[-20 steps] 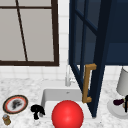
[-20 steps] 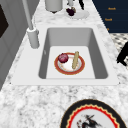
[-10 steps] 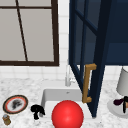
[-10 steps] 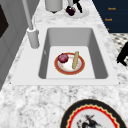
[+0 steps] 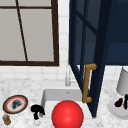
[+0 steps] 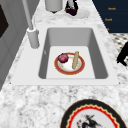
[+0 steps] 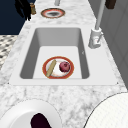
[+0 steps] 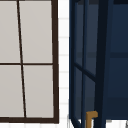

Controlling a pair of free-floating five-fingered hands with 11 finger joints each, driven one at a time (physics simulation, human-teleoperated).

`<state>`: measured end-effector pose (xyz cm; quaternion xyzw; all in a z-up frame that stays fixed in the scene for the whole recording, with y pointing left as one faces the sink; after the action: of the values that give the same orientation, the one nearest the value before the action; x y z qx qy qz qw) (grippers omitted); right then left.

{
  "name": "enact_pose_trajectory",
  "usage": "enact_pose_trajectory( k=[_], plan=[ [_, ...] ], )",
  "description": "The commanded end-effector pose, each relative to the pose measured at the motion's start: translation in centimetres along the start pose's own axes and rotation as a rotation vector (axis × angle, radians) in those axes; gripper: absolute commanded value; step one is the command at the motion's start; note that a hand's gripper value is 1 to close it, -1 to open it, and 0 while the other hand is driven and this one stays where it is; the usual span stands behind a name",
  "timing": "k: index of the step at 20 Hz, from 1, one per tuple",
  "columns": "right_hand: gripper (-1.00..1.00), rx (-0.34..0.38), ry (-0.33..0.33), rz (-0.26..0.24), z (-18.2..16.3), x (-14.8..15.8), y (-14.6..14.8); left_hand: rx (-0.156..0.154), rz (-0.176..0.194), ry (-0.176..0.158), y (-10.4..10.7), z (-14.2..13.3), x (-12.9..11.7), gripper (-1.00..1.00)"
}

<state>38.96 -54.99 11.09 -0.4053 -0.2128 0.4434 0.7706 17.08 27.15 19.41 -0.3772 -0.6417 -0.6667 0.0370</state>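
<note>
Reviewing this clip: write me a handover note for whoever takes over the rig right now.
Left hand: in the air over the counter left of the sink, between it and the patterned plate, with a small jar nearby.
Right hand: at the white plate on the right counter, beside the eggplant.
In the sink: a red-rimmed plate carrying a dark red round item and a tan stick.
Done: the blue cabinet door stands open.
Left: the eggplant lies on its plate, not lifted.
</note>
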Motion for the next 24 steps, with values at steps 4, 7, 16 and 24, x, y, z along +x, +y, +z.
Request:
enact_pose_trajectory(
  k=[4, 7, 16, 24],
  plan=[
    [1.0, -0.015, 0.013, -0.023, -1.8, 0.5, -0.3, 0.0, 0.0, 0.0, 0.0, 0.0, 0.0, 0.0],
    [1.0, -0.075, 0.033, -0.04, -2.0, 0.4, -0.9, 0.0, 0.0, 0.0, 0.0, 0.0, 0.0, 0.0],
    [1.0, -0.06, 0.078, -0.031, -2.3, 0.8, -2.7, 0.0, 0.0, 0.0, 0.0, 0.0, 0.0, 0.0],
    [1.0, -0.061, 0.075, 0.011, -1.1, 1.4, -3.4, 0.0, 0.0, 0.0, 0.0, 0.0, 0.0, 0.0]
  ],
)
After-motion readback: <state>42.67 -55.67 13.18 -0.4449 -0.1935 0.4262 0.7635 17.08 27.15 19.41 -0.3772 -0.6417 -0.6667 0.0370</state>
